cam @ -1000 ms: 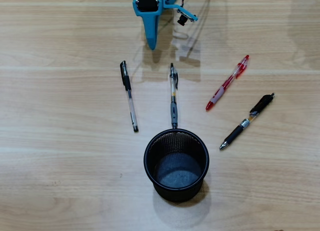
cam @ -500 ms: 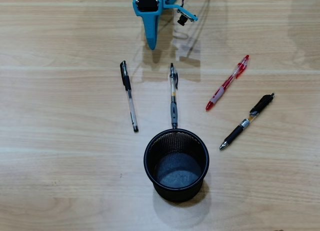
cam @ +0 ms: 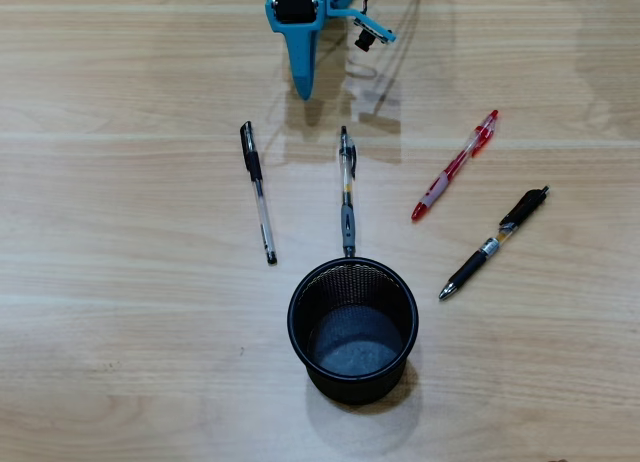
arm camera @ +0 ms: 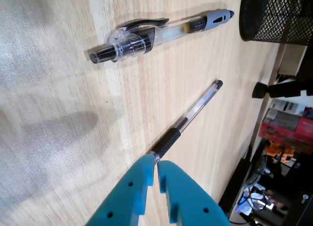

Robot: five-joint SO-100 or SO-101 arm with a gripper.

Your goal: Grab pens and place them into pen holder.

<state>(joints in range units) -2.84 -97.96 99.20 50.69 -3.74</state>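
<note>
Overhead view gives you the blue pincer (cam: 303, 90) at the top of the desk (cam: 120, 282), fingers pressed together, gripping nothing. Four pens lie flat below it — the clear black-capped pen (cam: 257, 190) at left, the grey-sleeved pen (cam: 346, 190) in the middle with its tip just beside the pen holder (cam: 352, 329), the red-and-white pen (cam: 455, 165) and the black-and-silver pen (cam: 494, 243) to the right. The holder stands upright with no pens inside. Your wrist view shows the closed tips over the black-capped pen (arm camera: 188, 116), the grey-sleeved one (arm camera: 161, 35) beyond. Nothing has moved since the earlier frames — arm and pens sit exactly alike.
</note>
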